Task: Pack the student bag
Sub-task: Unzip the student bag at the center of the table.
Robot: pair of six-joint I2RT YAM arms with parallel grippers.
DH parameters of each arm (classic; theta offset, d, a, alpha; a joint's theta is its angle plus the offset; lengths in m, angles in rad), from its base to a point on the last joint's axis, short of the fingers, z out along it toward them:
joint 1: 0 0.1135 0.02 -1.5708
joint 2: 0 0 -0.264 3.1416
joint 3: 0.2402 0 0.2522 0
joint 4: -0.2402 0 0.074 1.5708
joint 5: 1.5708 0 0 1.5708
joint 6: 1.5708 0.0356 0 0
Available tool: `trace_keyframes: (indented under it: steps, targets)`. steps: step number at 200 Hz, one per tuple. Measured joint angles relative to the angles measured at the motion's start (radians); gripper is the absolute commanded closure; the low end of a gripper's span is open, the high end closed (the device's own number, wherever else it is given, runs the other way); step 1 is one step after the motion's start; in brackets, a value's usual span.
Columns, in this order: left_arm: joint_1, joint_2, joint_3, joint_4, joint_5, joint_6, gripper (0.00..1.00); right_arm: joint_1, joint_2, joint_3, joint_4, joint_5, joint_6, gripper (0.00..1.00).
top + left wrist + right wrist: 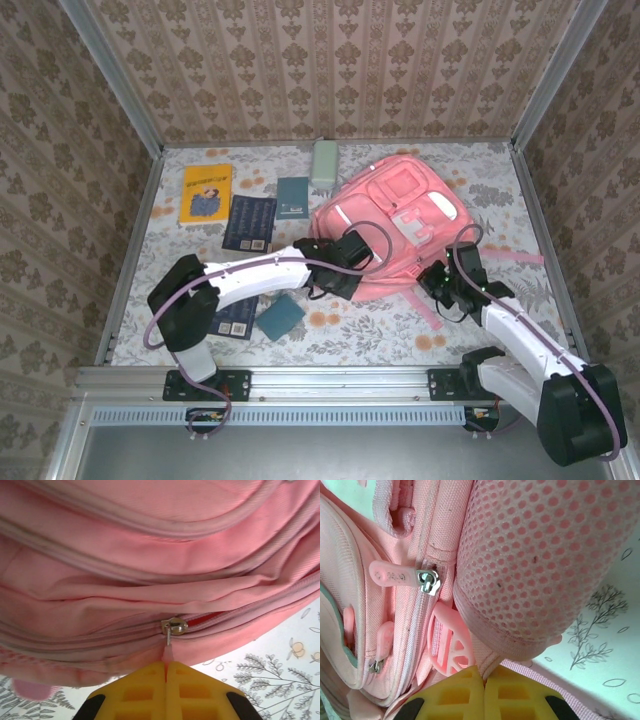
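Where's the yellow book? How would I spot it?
Start at the big pink student bag on the right of the flowery table, then look across to the far left corner. The yellow book lies flat there. The dark blue book beside it and the others nearby are darker; only this book is bright yellow.

The pink student bag (400, 215) lies flat on the flowered bench (400, 335), right of centre. The left gripper (360, 252) meets its near-left edge, the right gripper (440, 283) its near-right corner. To the bag's left lie a yellow book (207, 193), a dark blue book (249, 222) and a pale green case (324, 163).
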Motion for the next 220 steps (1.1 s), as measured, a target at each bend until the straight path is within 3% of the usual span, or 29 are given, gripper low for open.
trace_keyframes:
  steps: [93,106,120,127,151,175,220]
  targets:
    - [0.1,-0.006,0.004,-0.022,-0.082,0.075,1.0,-0.253,0.112,0.144,-0.114,-0.088,-0.23,1.0]
    - [0.103,-0.006,0.004,-0.016,-0.072,0.083,1.0,-0.258,0.116,0.145,-0.113,-0.105,-0.242,0.84]
    - [0.106,-0.006,0.004,-0.008,-0.054,0.093,1.0,-0.26,0.116,0.146,-0.113,-0.12,-0.251,0.54]
    - [0.108,-0.006,0.004,-0.005,-0.042,0.095,1.0,-0.259,0.115,0.147,-0.113,-0.128,-0.252,0.49]
    - [0.114,-0.006,0.004,0.004,0.007,0.101,1.0,-0.205,0.081,0.162,-0.142,-0.13,-0.251,0.48]
    - [0.115,-0.006,0.004,0.023,0.052,0.102,1.0,-0.078,-0.023,0.171,-0.174,-0.106,-0.225,0.52]
    - [0.099,-0.013,0.003,0.046,0.144,0.105,1.0,0.114,-0.143,0.123,-0.172,-0.056,-0.04,0.53]
